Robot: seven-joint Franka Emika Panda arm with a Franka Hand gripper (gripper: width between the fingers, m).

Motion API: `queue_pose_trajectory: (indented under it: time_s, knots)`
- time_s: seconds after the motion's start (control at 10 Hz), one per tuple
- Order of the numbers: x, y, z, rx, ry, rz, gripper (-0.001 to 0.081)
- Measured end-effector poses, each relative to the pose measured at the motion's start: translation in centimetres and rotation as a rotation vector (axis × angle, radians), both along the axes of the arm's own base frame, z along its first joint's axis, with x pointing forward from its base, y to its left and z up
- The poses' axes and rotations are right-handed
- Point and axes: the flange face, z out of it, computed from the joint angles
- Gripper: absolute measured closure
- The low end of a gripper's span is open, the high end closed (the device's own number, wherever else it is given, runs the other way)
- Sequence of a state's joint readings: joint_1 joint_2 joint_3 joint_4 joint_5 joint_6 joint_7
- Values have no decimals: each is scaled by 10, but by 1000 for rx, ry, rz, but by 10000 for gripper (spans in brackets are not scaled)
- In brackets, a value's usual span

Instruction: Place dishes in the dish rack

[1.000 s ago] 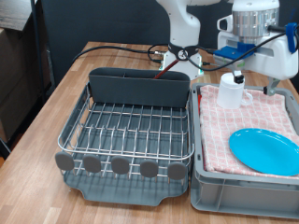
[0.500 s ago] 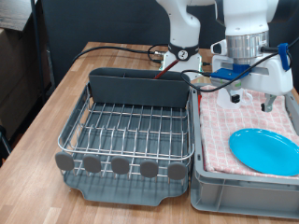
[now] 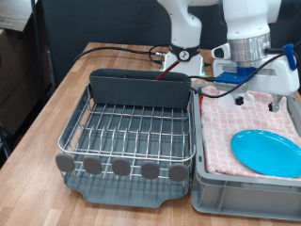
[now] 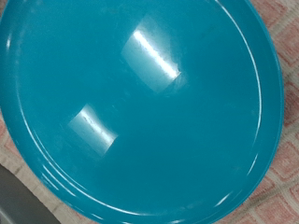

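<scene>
One glossy blue plate [image 4: 140, 107] on checked cloth [image 3: 246, 118] under gripper [image 3: 252, 94]: likely rigid, slippery, breakable, best pinched at rim; fingers open.

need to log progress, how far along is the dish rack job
Nothing looks done: the dish rack holds no dishes on its wires. The gripper hangs above the checked cloth in the grey bin, with the blue plate filling the wrist view. The plate is yet to be racked; the cup is hidden.
</scene>
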State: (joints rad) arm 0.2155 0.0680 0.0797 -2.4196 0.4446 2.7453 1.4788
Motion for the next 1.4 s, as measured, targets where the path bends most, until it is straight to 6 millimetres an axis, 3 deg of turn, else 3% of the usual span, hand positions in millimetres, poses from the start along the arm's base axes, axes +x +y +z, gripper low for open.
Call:
queue_pose_trajectory:
  time_s: [0.8,1.4]
  knots:
    - [-16,-25,-32,-14,-43,-19,3]
    - [-13,-28,-38,14,-46,-21,3]
